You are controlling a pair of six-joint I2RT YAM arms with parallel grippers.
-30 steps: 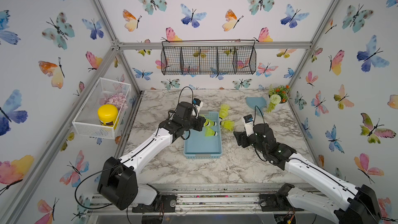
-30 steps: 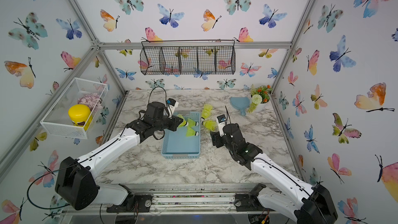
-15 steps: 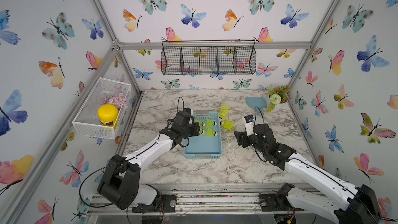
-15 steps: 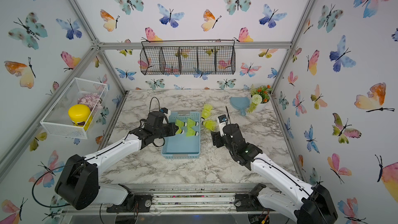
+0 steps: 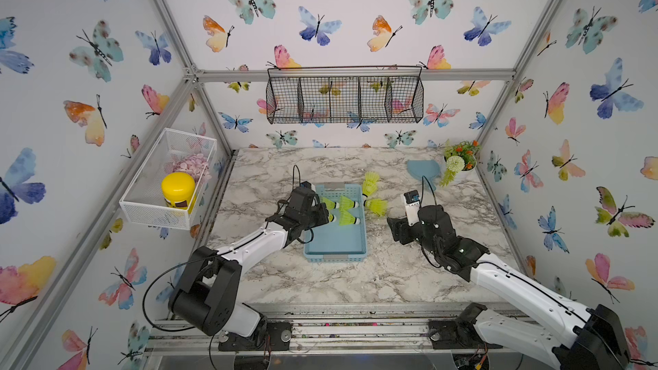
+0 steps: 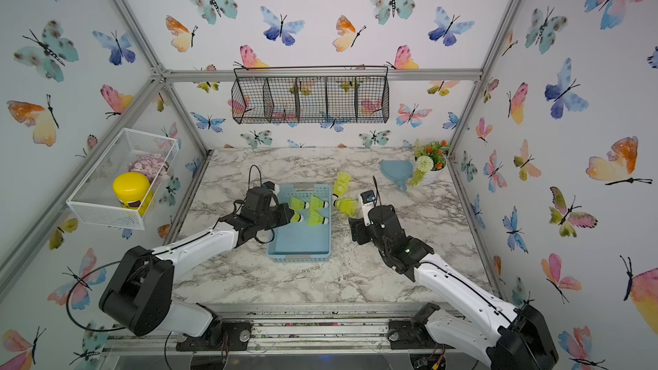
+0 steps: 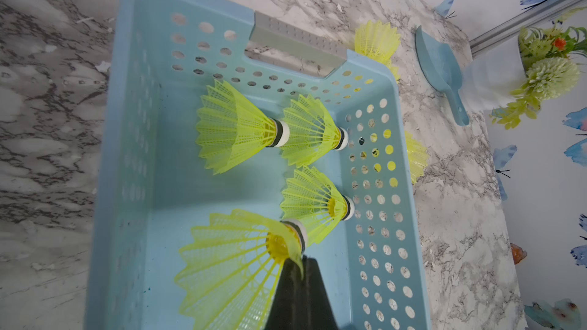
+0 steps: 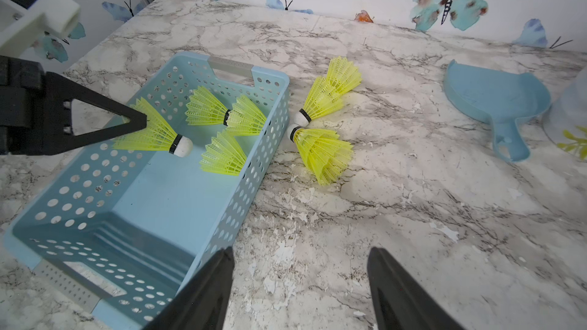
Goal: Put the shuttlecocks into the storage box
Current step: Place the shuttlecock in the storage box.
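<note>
Over the tabletop's (image 5: pixel 356 279) middle, above the box (image 5: pixel 334 242), the left gripper (image 8: pixel 138 122) pinches a shuttlecock's (image 8: pixel 155 137) skirt and should release low inside; the right gripper (image 8: pixel 301 251) gapes empty.

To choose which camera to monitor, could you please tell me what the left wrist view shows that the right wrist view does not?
Only the left wrist view: the plant's blooms. Only the right wrist view: the right gripper, jaws open and empty, the near grey handle, and the table shuttlecocks unobstructed. Both: the left gripper shut on a held shuttlecock over the storage box, three shuttlecocks lying inside, and the blue scoop.
</note>
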